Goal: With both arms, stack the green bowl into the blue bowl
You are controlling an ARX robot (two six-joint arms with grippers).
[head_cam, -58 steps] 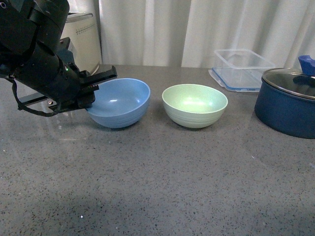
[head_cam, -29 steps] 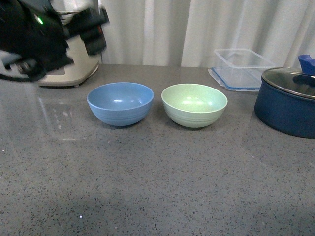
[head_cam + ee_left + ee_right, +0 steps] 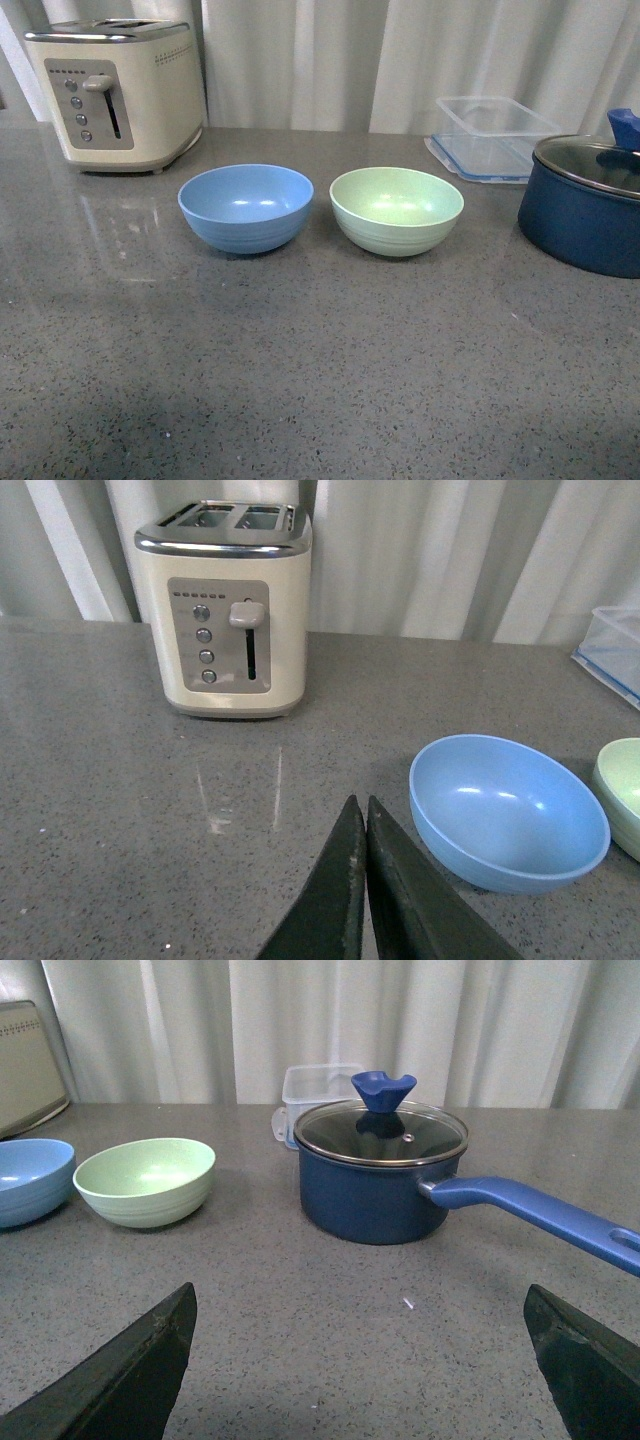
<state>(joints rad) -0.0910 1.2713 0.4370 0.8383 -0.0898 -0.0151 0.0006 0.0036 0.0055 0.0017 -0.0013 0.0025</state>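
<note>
Having hung beside the blue bowl [image 3: 246, 205] a second earlier, and then risen as a blur in front of the toaster [image 3: 120, 90], the left arm was gone from the front view altogether. The toaster stood fully in sight at the back left of the counter [image 3: 320, 380]. The blue bowl had come to rest upright and empty, just beside the green bowl [image 3: 397, 208] on its right, with a narrow gap between them, so nothing was stacked yet.

In the left wrist view, the left gripper [image 3: 363, 805] had its two black fingers pressed together, tips meeting and gripping nothing. They hung over bare counter near the blue bowl and pointed toward the toaster.

In the right wrist view, the right gripper [image 3: 360, 1295] had its fingers spread wide apart and held nothing. It faced the navy pot [image 3: 380, 1185], with the green bowl off to one side.
</note>
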